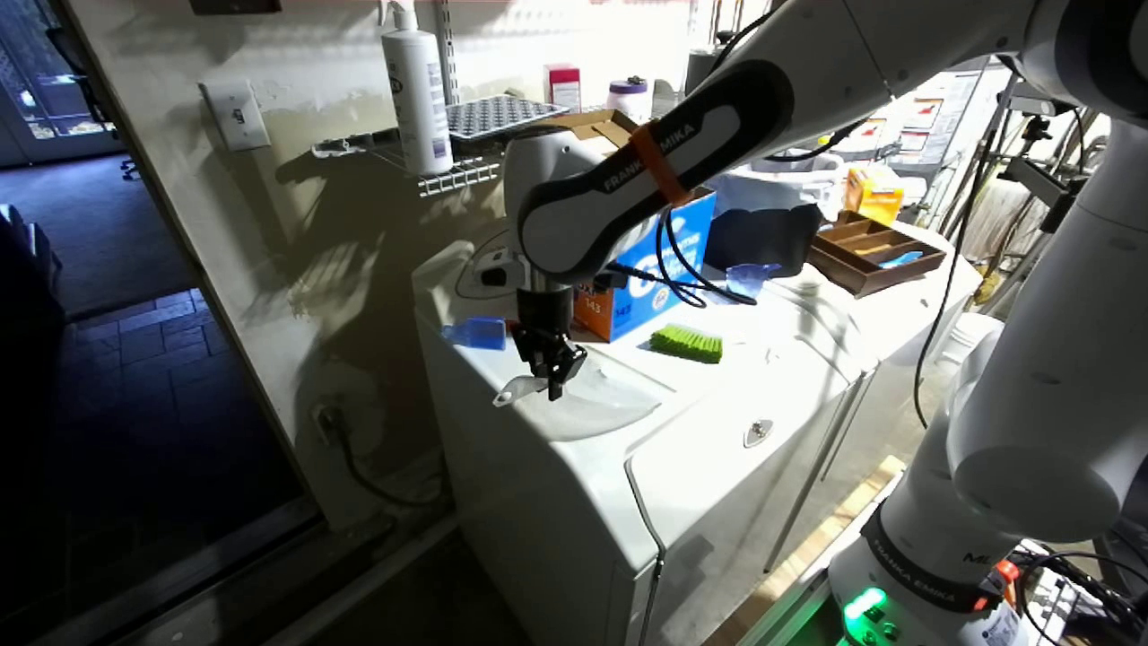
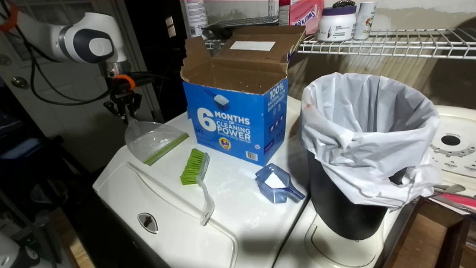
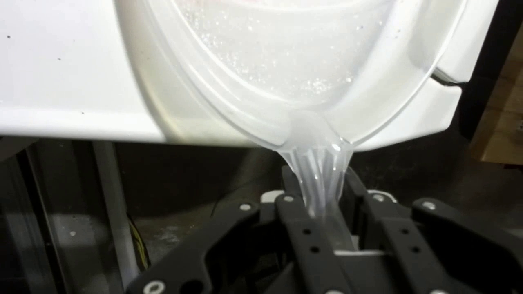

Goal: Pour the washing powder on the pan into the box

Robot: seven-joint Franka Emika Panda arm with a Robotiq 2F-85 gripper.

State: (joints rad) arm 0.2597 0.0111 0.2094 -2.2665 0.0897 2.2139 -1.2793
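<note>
The pan [image 2: 150, 137] is a translucent shallow dustpan with a green front lip, at the corner of the white washer top. Its handle rises into my gripper [image 2: 125, 111], whose fingers [image 3: 291, 181] are shut around it in the wrist view. White washing powder [image 3: 320, 85] lies as scattered grains and a small clump on the pan's floor. Whether the pan's underside touches the washer, I cannot tell. The box [image 2: 230, 123] is a blue and orange carton with raised brown flaps, standing upright beside the pan. In an exterior view, my arm partly covers the box [image 1: 659, 269].
A green-bristled brush [image 2: 195, 167] lies in front of the box. Near it rests a blue scoop [image 2: 275, 182] with white powder inside. A black bin [image 2: 342, 212] with a white bag stands beside the box. Behind runs a wire shelf [image 2: 390, 48]. Another blue item [image 1: 484, 332] sits near my gripper.
</note>
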